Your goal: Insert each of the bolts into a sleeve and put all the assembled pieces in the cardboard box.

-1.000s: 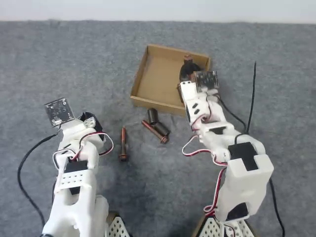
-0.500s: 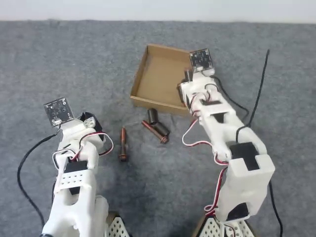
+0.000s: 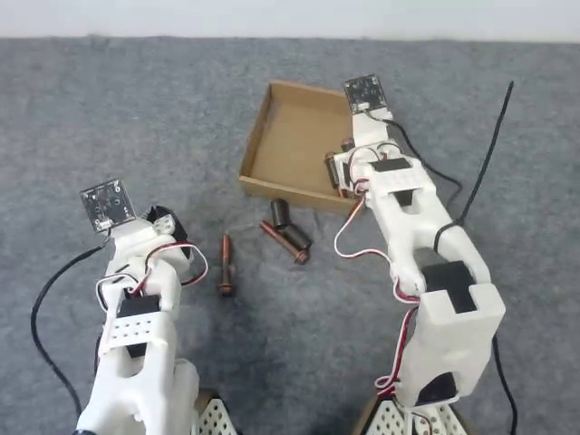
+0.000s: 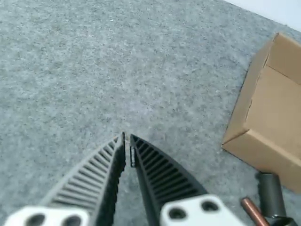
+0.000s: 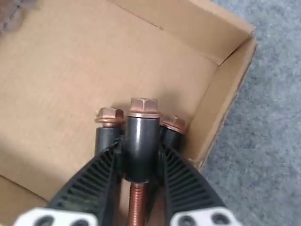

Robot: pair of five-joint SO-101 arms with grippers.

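Presently the right gripper [image 5: 139,147] hangs over the cardboard box [image 3: 285,136], upper centre of the high view. It is clamped on the sleeve of an assembled piece [image 5: 139,132], whose bolt head points away from the wrist and whose shank shows between the fingers. It is held near a corner of the box, probably because two finished pieces [image 5: 109,127] already sit there, one on either side; setting it beside them appears to be the step in hand. The left gripper [image 4: 127,141], lower left, sits above the carpet [image 4: 94,56], pinched together on nothing. Below the box, a loose bolt [image 3: 226,265], a loose sleeve [image 3: 280,212] and a second bolt [image 3: 272,231] touching another sleeve await assembly.
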